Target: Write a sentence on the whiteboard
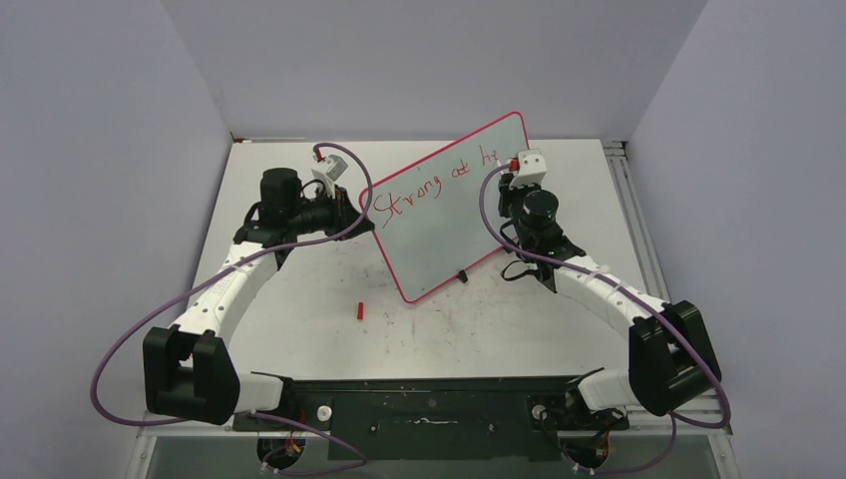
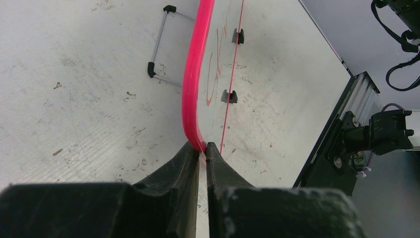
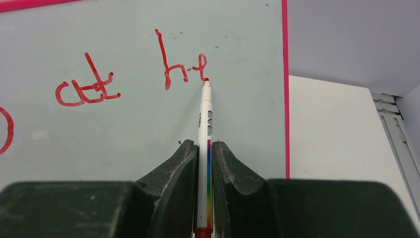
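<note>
Left gripper [image 2: 203, 147]: jaws pinched together on the pink rim [image 2: 190, 74] at the board's left corner, a thin edge bite and nothing more.
Red cap [image 1: 359, 310]: a small red piece lying loose on the table [image 1: 299, 299], near the board's lower edge; probably the marker's cap.
Whiteboard [image 1: 449, 235]: propped mid-table, tilted back and turned at a slant, with two small black feet [image 1: 461, 274] showing at its base.
Board handling: looks light, stiff and slick-faced, so I'd say it would skate or tip under pen pressure. The rim is the place to hold, and the writing face should stay untouched.
Sentence [image 1: 409, 197]: red lettering reads "Strong at he" so far, running up toward the right corner. The word is unfinished and little room is left before the rim.
Marker [image 3: 203, 124]: slim white barrel with a coloured stripe, red tip touching the board right at the tail of the "e".
Marker handling: light and smooth, likely to slip or twist if pressed hard, and it is best gripped mid-barrel.
Right gripper [image 3: 204, 145]: both fingers clamped on the marker's barrel, pointing it straight at the board.
</note>
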